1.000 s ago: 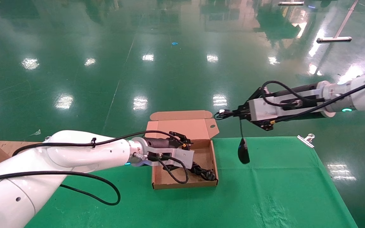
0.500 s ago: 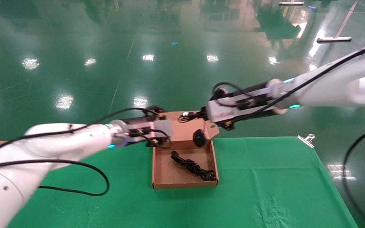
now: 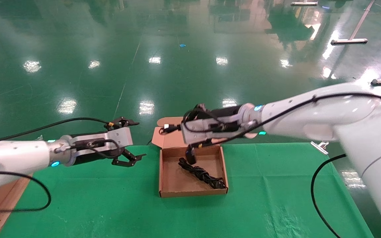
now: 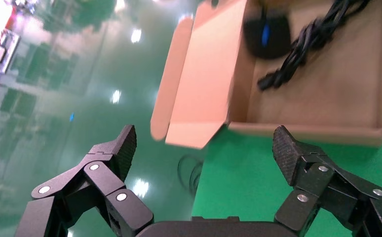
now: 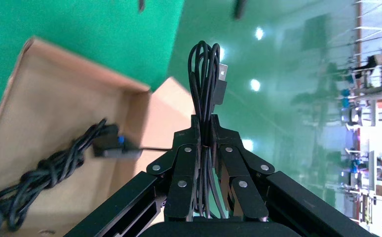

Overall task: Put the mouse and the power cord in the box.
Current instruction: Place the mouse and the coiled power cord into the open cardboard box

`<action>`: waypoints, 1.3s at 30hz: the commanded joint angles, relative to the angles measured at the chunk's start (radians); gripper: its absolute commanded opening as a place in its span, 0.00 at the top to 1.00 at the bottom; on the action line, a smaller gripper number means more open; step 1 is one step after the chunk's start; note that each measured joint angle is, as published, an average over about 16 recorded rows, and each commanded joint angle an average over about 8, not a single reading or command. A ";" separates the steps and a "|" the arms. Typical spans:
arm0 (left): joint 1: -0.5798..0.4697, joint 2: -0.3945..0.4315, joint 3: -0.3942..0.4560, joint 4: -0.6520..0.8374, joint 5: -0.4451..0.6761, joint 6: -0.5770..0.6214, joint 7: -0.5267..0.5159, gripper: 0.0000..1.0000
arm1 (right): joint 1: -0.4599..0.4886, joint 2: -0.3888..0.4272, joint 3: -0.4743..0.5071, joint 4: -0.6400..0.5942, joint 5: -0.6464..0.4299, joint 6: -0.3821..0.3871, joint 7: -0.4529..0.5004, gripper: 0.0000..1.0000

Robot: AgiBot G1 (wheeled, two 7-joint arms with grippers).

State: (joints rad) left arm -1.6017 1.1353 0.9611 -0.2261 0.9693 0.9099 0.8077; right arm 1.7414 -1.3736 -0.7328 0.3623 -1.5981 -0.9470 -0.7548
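The shallow square brown corrugated-cardboard box [image 3: 177,185] sits on the green-covered tabletop [image 3: 276,198] with its flap lid [image 4: 199,94] folded back over the far edge of the tabletop. The thin black looped power cord [image 3: 202,174] lies inside the box, running diagonally from the middle of the far half toward the near right corner, where its plug end rests against the right wall. The right end effector [image 3: 170,128] is positioned above the far wall of the box, over the lid. Its fingers are pressed together and pinch a coiled bundle of thin black mouse cable [image 5: 205,74] with a USB plug at its tip. From this bundle a single strand runs down to the small black oval mouse [image 3: 190,156], which hangs on the strand just inside the far part of the box, directly beside the upper end of the power cord. A small blue light spot shows on the mouse in both wrist views. Whether the mouse touches the box floor cannot be determined. The left end effector [image 3: 129,142] is held to the left of the box, apart from it and above the far edge of the tabletop. Its fingers [image 4: 117,148] are spread wide and hold nothing.
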 commanded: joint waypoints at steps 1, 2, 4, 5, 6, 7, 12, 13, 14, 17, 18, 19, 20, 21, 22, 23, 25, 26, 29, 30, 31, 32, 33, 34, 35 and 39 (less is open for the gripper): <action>0.014 -0.021 -0.021 0.006 -0.032 0.051 0.032 0.00 | -0.024 0.001 -0.043 0.042 0.010 0.029 0.031 1.00; 0.016 -0.021 -0.027 0.014 -0.041 0.066 0.047 0.00 | -0.030 0.002 -0.064 0.044 0.008 0.047 0.040 1.00; 0.019 -0.021 -0.035 0.028 -0.053 0.089 0.070 0.00 | -0.038 0.003 -0.096 0.044 0.004 0.077 0.054 0.87; 0.019 -0.022 -0.039 0.037 -0.059 0.100 0.079 0.00 | -0.043 0.003 -0.110 0.044 0.003 0.091 0.061 0.75; 0.020 -0.022 -0.042 0.045 -0.064 0.109 0.087 0.00 | -0.047 0.003 -0.123 0.043 0.003 0.104 0.067 0.62; 0.020 -0.022 -0.045 0.052 -0.068 0.116 0.093 0.00 | -0.051 0.003 -0.133 0.041 0.003 0.114 0.072 0.50; 0.019 -0.024 -0.051 0.070 -0.078 0.136 0.105 0.00 | -0.061 0.001 -0.158 0.041 0.007 0.138 0.081 0.00; 0.019 -0.023 -0.051 0.071 -0.078 0.135 0.105 0.00 | -0.061 0.001 -0.158 0.040 0.007 0.138 0.081 0.00; 0.019 -0.023 -0.051 0.070 -0.078 0.134 0.104 0.00 | -0.061 0.002 -0.157 0.040 0.007 0.137 0.080 0.00; 0.018 -0.021 -0.050 0.066 -0.077 0.130 0.102 0.00 | -0.059 0.002 -0.152 0.038 0.007 0.133 0.078 0.00; 0.018 -0.021 -0.049 0.065 -0.076 0.128 0.101 0.00 | -0.058 0.002 -0.150 0.038 0.007 0.131 0.078 0.00; 0.018 -0.021 -0.049 0.064 -0.075 0.127 0.100 0.00 | -0.058 0.003 -0.149 0.038 0.007 0.129 0.078 0.00; 0.018 -0.021 -0.048 0.063 -0.075 0.126 0.100 0.00 | -0.057 0.003 -0.147 0.038 0.007 0.128 0.077 0.00; 0.018 -0.020 -0.048 0.062 -0.074 0.125 0.099 0.00 | -0.056 0.003 -0.146 0.037 0.006 0.127 0.077 0.00; 0.018 -0.020 -0.048 0.061 -0.073 0.124 0.098 0.00 | -0.055 0.003 -0.145 0.037 0.006 0.126 0.076 0.00; 0.018 -0.020 -0.047 0.060 -0.073 0.123 0.098 0.00 | -0.055 0.003 -0.143 0.037 0.006 0.125 0.076 0.00; 0.018 -0.020 -0.047 0.059 -0.071 0.121 0.097 0.00 | -0.054 0.004 -0.141 0.037 0.005 0.122 0.075 0.00; 0.018 -0.020 -0.046 0.058 -0.071 0.120 0.097 0.00 | -0.053 0.004 -0.140 0.037 0.005 0.122 0.075 0.00; 0.018 -0.019 -0.045 0.056 -0.069 0.118 0.096 0.00 | -0.052 0.004 -0.138 0.036 0.004 0.119 0.074 0.00; 0.018 -0.019 -0.046 0.055 -0.069 0.117 0.095 0.00 | -0.052 0.005 -0.137 0.037 0.004 0.118 0.074 0.00; 0.019 -0.020 -0.046 0.054 -0.069 0.117 0.094 0.00 | -0.052 0.007 -0.137 0.038 0.005 0.117 0.074 0.00; 0.020 -0.020 -0.047 0.052 -0.069 0.118 0.092 0.00 | -0.052 0.007 -0.136 0.038 0.005 0.116 0.074 0.00; 0.021 -0.022 -0.049 0.048 -0.069 0.119 0.088 0.00 | -0.053 0.009 -0.134 0.040 0.007 0.114 0.076 0.00; 0.024 -0.025 -0.052 0.042 -0.070 0.121 0.083 0.00 | -0.055 0.012 -0.131 0.044 0.010 0.111 0.079 0.00; 0.028 -0.029 -0.057 0.033 -0.071 0.125 0.074 0.00 | -0.059 0.017 -0.127 0.050 0.016 0.106 0.085 0.00; 0.054 -0.054 -0.089 -0.023 -0.080 0.148 0.019 0.00 | -0.088 0.050 -0.099 0.089 0.056 0.076 0.126 0.00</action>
State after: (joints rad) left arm -1.5440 1.0772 0.8669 -0.2581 0.8881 1.0621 0.8181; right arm 1.6475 -1.3148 -0.8265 0.4613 -1.5337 -0.8780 -0.6204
